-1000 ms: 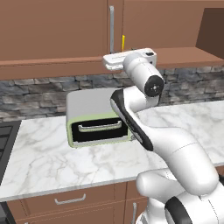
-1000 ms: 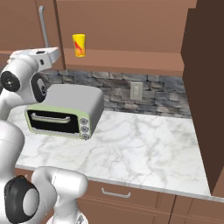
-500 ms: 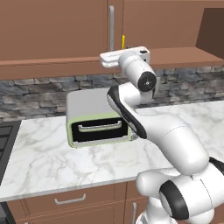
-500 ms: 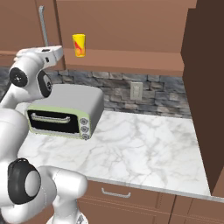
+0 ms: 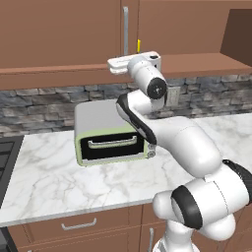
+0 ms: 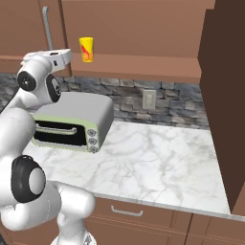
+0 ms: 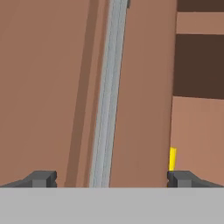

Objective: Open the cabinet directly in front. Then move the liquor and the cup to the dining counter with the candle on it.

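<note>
The brown cabinet's left door [image 5: 59, 34] is closed, and its silver bar handle [image 5: 125, 29] [image 7: 107, 96] stands upright. The right door [image 6: 225, 95] is swung out. On the bottom shelf stands the yellow cup [image 6: 86, 49], which appears as a thin yellow sliver [image 5: 139, 45] [image 7: 173, 158] from the other angles. My gripper [image 7: 111, 179] [image 5: 118, 63] [image 6: 67, 53] is open at the foot of the handle. The bar runs between its two fingertips [image 7: 41, 179] without touching them, and nothing is held. The liquor is hidden. The dining counter and the candle are out of view.
A pale green toaster oven [image 5: 110, 135] sits on the marble counter [image 6: 158, 162] under the cabinet, right below my arm. A stone backsplash carries a wall outlet [image 6: 149, 99]. Drawers [image 5: 78, 226] run below the counter, and a stove edge [image 5: 5, 162] shows at far left.
The hand has crept slightly left toward the handle while the arm's upper joints turned. The gripper stayed open. The cup and the doors have not moved.
</note>
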Motion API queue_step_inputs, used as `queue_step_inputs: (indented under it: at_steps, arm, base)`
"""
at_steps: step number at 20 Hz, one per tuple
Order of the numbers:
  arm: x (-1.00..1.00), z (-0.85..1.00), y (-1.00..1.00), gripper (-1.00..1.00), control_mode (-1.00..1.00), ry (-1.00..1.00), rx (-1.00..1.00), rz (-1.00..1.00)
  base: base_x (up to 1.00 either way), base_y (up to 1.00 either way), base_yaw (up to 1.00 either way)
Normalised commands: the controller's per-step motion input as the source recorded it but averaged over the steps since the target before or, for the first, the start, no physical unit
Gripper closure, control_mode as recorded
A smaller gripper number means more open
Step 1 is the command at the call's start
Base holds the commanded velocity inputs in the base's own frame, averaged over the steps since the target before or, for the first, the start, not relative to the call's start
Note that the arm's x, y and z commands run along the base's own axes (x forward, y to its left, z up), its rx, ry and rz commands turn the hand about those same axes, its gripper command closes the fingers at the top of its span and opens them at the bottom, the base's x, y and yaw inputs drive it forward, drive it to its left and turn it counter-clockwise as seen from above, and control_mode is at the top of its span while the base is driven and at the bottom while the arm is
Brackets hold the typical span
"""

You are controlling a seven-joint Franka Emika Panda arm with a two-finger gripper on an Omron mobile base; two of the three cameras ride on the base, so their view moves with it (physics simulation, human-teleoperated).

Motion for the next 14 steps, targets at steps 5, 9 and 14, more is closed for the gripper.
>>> queue_step_inputs:
  at_steps: [5, 9, 14]
  arm:
    - [0.34, -0.06, 0.10, -1.00, -1.00, 0.00, 0.00, 0.00]
    - [0.37, -0.10, 0.15, -1.00, -1.00, 0.00, 0.00, 0.00]
    - [0.44, -0.08, 0.16, -1.00, -1.00, 0.00, 0.00, 0.00]
  base:
    - [0.00, 0.00, 0.00]
    - [0.00, 0.00, 0.00]
    - [0.00, 0.00, 0.00]
